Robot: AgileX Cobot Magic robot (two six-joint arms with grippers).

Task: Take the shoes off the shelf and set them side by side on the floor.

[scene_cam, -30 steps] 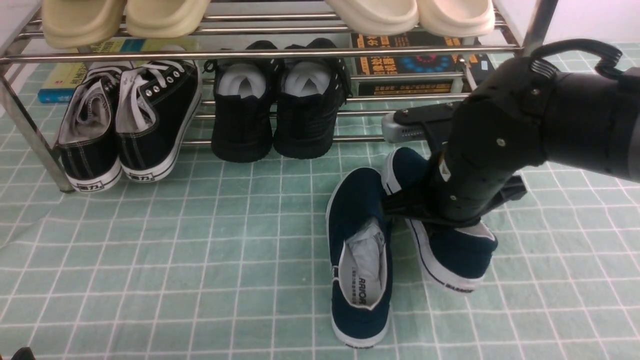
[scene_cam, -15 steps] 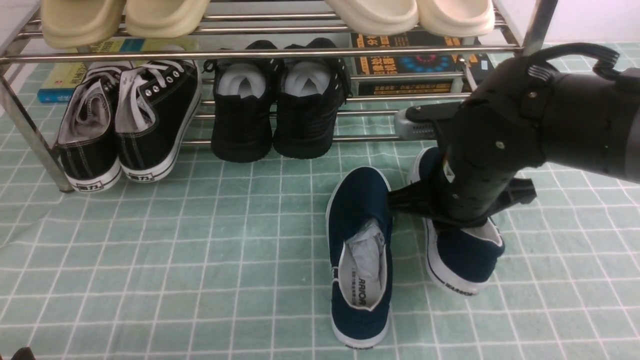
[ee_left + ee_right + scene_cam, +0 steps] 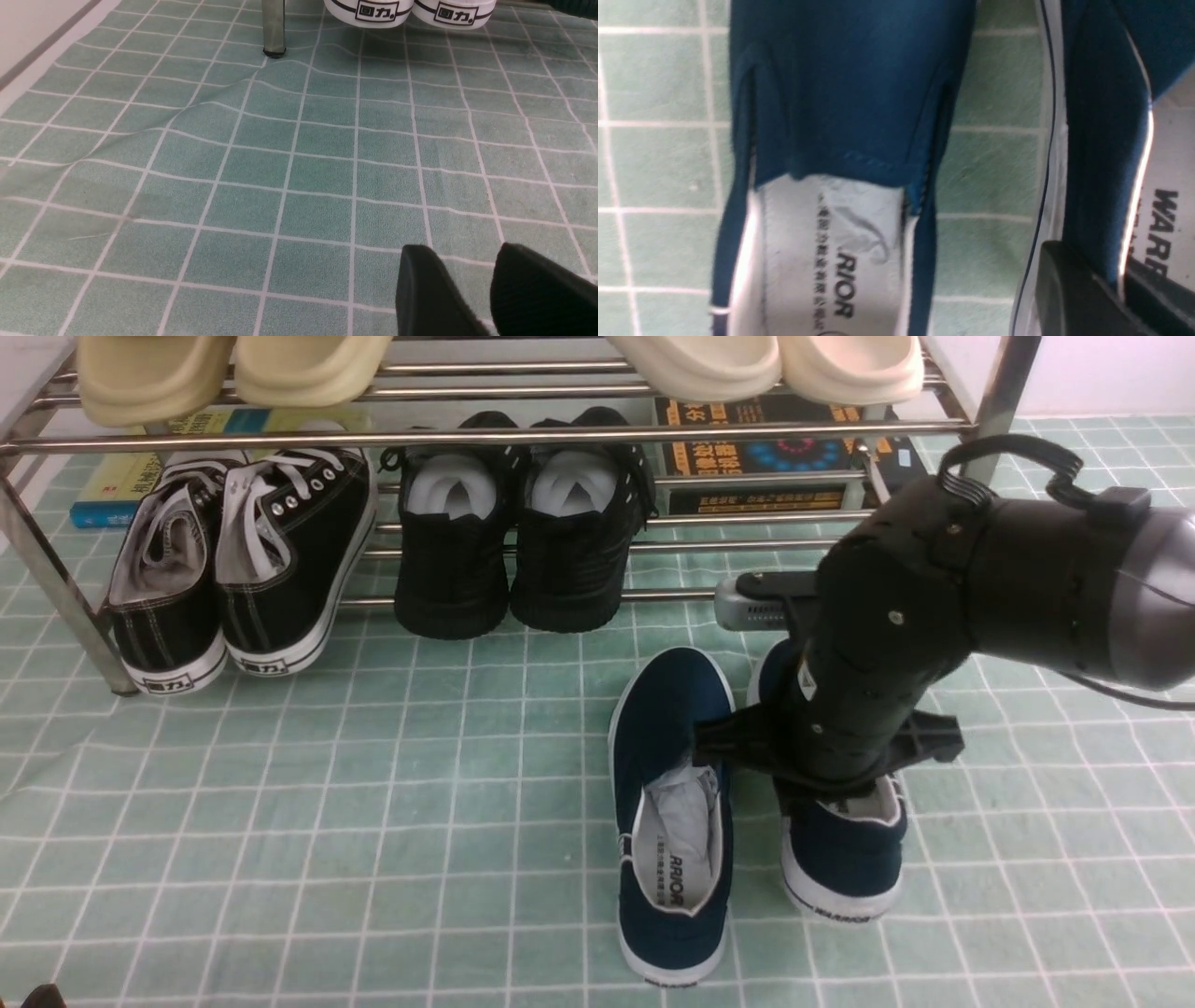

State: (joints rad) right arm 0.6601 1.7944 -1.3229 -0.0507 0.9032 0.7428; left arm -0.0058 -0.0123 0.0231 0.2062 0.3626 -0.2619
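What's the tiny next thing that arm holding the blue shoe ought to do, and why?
Probably open the right gripper and let go. It pinches the side wall of the second navy shoe, which still looks a little tilted, its heel just off the floor, roughly parallel to the first navy shoe with a narrow gap between them, so the pair seems nearly placed.

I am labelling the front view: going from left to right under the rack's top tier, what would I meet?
Black lace-up sneakers → all-black shoes → dark books.
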